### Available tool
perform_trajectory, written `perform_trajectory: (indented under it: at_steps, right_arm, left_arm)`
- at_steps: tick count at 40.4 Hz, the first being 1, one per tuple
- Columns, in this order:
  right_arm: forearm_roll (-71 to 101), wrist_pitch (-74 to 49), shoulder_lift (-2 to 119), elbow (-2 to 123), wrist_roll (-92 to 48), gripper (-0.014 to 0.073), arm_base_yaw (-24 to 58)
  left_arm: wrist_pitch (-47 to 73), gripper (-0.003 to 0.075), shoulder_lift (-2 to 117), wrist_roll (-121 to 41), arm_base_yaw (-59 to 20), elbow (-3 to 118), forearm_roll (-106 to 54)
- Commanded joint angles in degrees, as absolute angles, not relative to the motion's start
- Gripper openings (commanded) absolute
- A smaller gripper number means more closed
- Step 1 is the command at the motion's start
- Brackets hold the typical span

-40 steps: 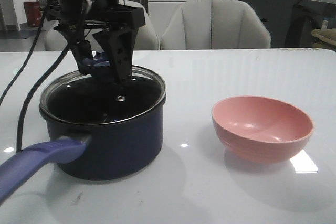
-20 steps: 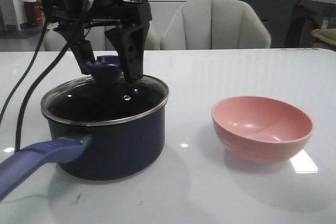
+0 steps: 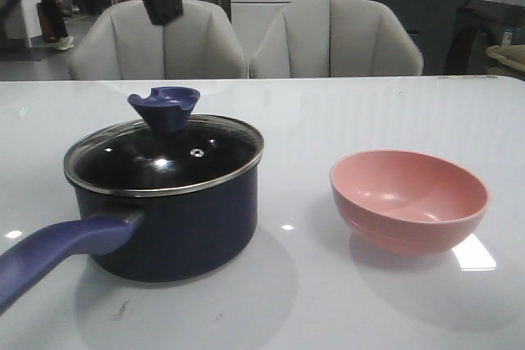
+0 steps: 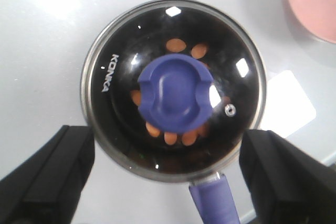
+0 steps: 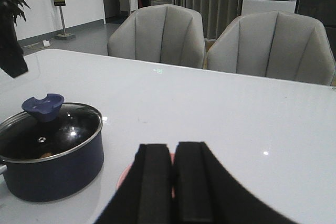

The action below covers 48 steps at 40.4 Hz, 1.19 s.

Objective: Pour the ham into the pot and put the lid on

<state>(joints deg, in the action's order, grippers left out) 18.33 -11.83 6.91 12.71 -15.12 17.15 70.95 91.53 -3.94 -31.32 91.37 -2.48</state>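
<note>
Left fingers (image 4: 168, 182) are spread wide and empty, high above the lid (image 4: 113, 77), whose knob (image 4: 175, 93) lies centred between them. The lid sits seated on the pot (image 3: 180, 227), ham (image 4: 176, 44) visible beneath the glass. Right fingers (image 5: 175, 182) are pressed together, empty, pot well off to one side.

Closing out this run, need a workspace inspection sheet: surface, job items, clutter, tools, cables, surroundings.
Surface: white glossy table, faint smudges near the front edge.
Pot: upright, handle toward the camera.
Lid: seated on the pot rim, knob up.
Ham: orange slices visible through the lid glass, inside the pot.
Bowl: pink, upright, empty, apart from the pot.
Clutter: nothing seen.
Left tool: open, above the lid, touching nothing.
Right tool: fingers together, empty, above the table.
Cables: black cable along the left arm.
Surroundings: two grey chairs behind the table; person standing far back.
</note>
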Motion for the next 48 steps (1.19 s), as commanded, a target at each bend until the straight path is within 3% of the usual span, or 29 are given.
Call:
perform_trajectory:
  at_steps: [1,16,33,41,48]
  right_arm:
    - [18.7,-7.8,7.4,14.2,-15.4,0.0152,17.2]
    - [18.7,-7.8,7.4,14.2,-15.4,0.0152,17.2]
    - [18.7,-7.8,7.4,14.2,-15.4,0.0152,17.2]
    - [18.7,-7.8,7.4,14.2,-15.4,0.0152,17.2]
    - [18.7,-7.8,7.4,14.2,-15.4,0.0152,17.2]
  left_arm:
    - [69.4,0.0587,82.5,-3.4,-31.6,90.2,-2.4]
    - [53.7,0.0586,55.1,-3.4,-31.6,72.3,-2.2]
    - [34.5,0.0571,23.5,-3.4,-31.6,41.7,-2.2]
    - [29.2,0.0431,8.9,-3.4,-31.6,29.6,-2.7]
    - [27.9,0.0165,2.1,-3.4,-31.6,24.6,-5.5]
